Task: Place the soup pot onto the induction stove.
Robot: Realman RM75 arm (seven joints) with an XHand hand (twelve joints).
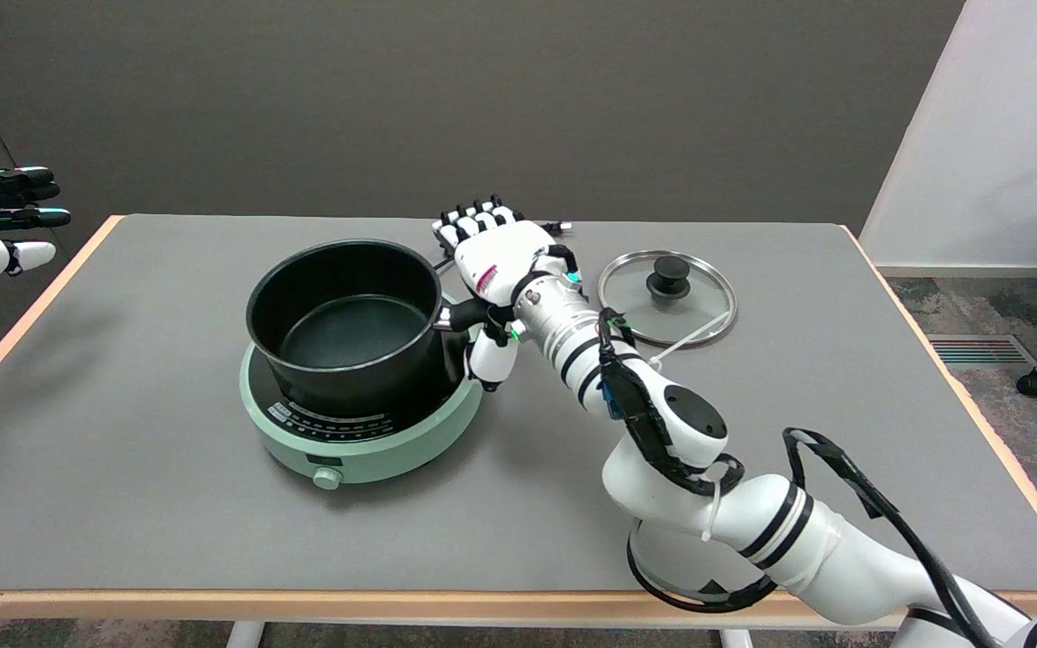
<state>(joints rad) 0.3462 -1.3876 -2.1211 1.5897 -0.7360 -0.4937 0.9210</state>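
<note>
Pot (345, 328) on stove (361, 432); robot hand (491, 261) spread, holding nothing, beside handle (464, 315). Risk: withdrawal snags handle, drags pot.

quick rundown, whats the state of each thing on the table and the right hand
soup pot: upright on the induction stove, uncovered, nothing visible inside
induction stove: flat on the table, pot on its top
glass lid: off the pot, lying on the table to the right, knob up
right hand: fingers opened out beside the pot's handle, holding nothing
</note>
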